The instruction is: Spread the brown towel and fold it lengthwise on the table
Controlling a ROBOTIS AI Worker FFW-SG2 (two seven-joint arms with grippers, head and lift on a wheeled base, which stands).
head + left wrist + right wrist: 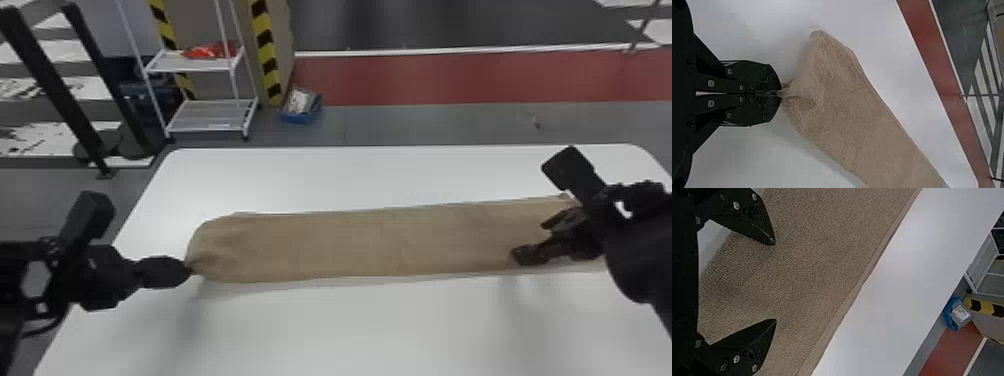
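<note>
The brown towel (350,242) lies as a long folded strip across the white table. At its left end my left gripper (189,270) is shut on the near corner. In the left wrist view the left gripper (779,93) pinches the brown towel (848,109), which puckers at the fingertips. Over the strip's right part is my right gripper (532,240), fingers spread. In the right wrist view the right gripper (775,282) stands open above the brown towel (817,258), with no cloth pinched between its fingers.
The white table (350,325) extends in front of and behind the towel. Beyond its far edge stand a white shelf rack (210,115) and a blue bin (301,106) on the floor, beside a post with yellow and black stripes.
</note>
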